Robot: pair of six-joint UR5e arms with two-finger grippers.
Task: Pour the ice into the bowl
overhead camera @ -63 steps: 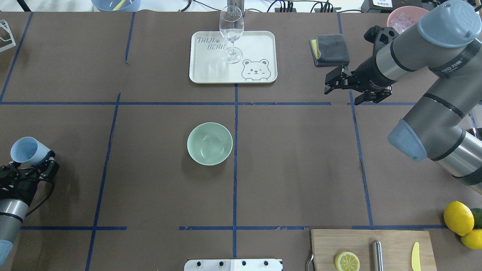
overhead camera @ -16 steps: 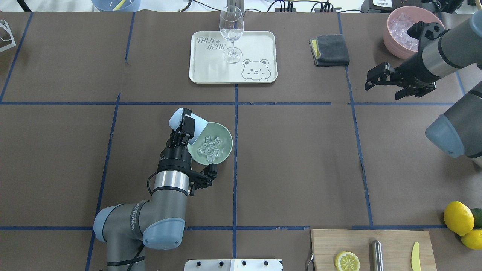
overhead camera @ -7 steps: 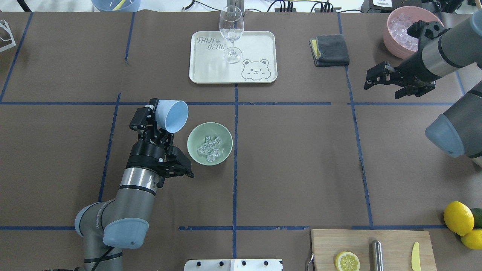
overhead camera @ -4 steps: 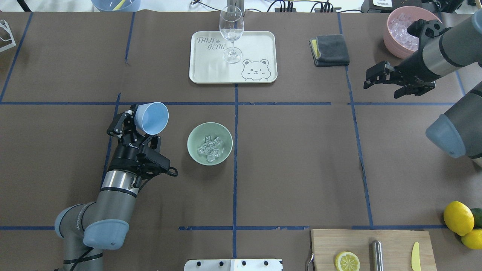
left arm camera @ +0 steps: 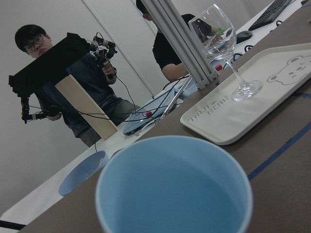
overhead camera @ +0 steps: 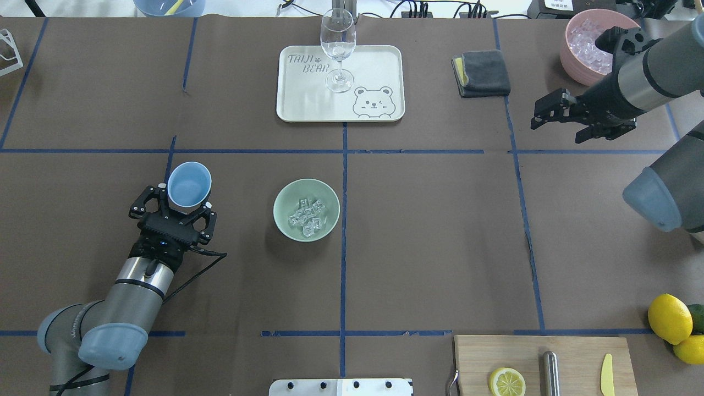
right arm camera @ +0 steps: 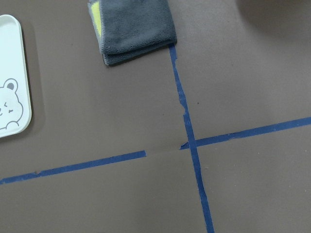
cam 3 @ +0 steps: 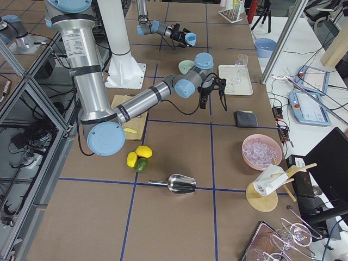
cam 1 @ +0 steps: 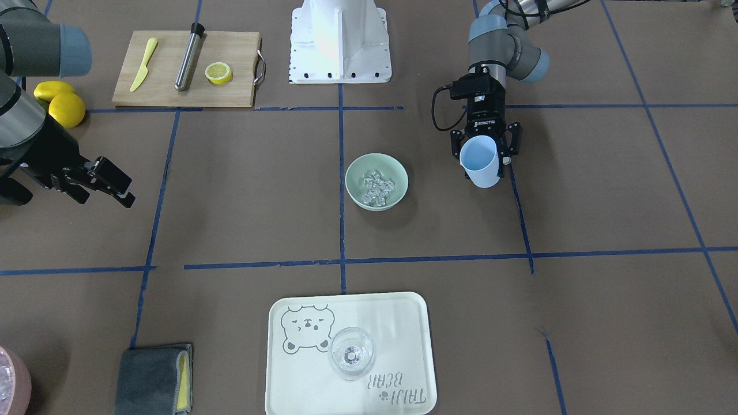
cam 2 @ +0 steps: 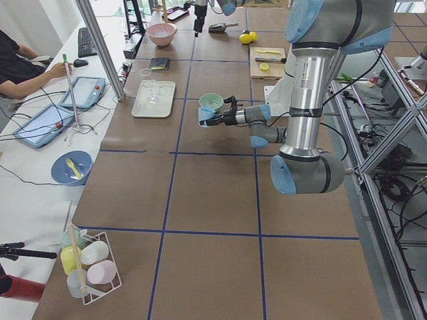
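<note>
**Blue cup held beside ice-filled bowl**

Blue plastic fills the left gripper [cam 1: 486, 144], whose two fingers are clamped on the cup [overhead camera: 188, 184]. The cup's mouth faces upward and its inside shows bare. To its right in the overhead view, apart from it, the mint-green bowl [overhead camera: 283, 212] stands near the table's middle with the ice [overhead camera: 306, 215] heaped inside. At the far right, the right gripper [cam 1: 108, 199] hangs empty with jaws apart, near a folded grey cloth [overhead camera: 484, 71].

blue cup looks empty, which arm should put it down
Left. The left gripper holds the blue cup upright beside the bowl of ice. The right gripper is open, far off near the grey cloth.
</note>
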